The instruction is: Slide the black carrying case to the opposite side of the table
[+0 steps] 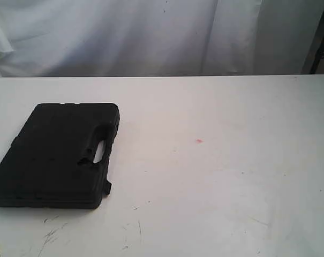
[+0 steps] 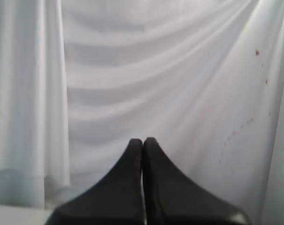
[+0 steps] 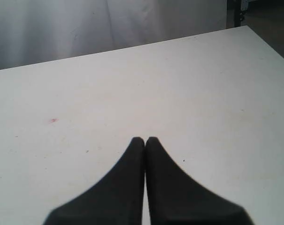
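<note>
the black carrying case [image 1: 54, 155] lay flat at the left side of the table [image 1: 220, 182], its handle cut-out [image 1: 99, 151] facing the middle, and nothing was touching it. the left tool [image 2: 142, 142] was closed with nothing between its tips and pointed at the white curtain [image 2: 132, 70], not at the case. the right tool [image 3: 145, 140] was likewise closed and empty, over bare table with the red mark [image 3: 53, 120] in its view. neither arm showed in the exterior view, so the push looked not yet begun. it would likely go best with the left tool lowered beside the case's outer edge, its closed tips set low against the middle of that side, and then a steady push rightward so the case did not pivot.
</note>
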You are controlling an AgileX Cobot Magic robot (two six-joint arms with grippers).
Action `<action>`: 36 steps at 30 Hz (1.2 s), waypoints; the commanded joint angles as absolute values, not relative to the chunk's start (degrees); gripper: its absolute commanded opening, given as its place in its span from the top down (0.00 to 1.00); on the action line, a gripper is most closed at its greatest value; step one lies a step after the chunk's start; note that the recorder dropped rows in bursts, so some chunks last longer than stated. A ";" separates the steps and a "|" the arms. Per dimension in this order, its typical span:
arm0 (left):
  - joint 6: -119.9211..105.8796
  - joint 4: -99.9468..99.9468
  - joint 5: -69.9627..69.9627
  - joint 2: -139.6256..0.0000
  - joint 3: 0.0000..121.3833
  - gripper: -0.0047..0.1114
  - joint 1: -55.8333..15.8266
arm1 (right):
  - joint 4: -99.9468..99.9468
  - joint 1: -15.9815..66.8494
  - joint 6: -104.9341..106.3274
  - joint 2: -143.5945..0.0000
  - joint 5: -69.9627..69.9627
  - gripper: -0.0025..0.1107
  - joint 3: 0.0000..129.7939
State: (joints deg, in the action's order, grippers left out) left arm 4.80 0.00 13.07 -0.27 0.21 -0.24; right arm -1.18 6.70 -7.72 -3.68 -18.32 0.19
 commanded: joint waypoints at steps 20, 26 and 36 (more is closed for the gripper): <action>14.81 4.99 -30.69 -34.01 38.74 0.96 0.00 | -1.42 6.25 -7.45 -3.32 -18.05 0.98 0.00; 5.54 -3.86 -46.04 -53.87 55.51 0.94 0.00 | -1.42 6.25 -7.45 -3.32 -18.05 0.98 0.00; -21.33 -29.18 -50.42 -74.49 66.36 0.41 0.00 | -1.42 6.25 -7.45 -3.32 -18.05 0.98 0.00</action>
State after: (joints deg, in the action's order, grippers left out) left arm -15.94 -21.75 -49.81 -70.90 64.67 -0.22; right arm -1.28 6.70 -7.72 -3.68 -18.32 0.19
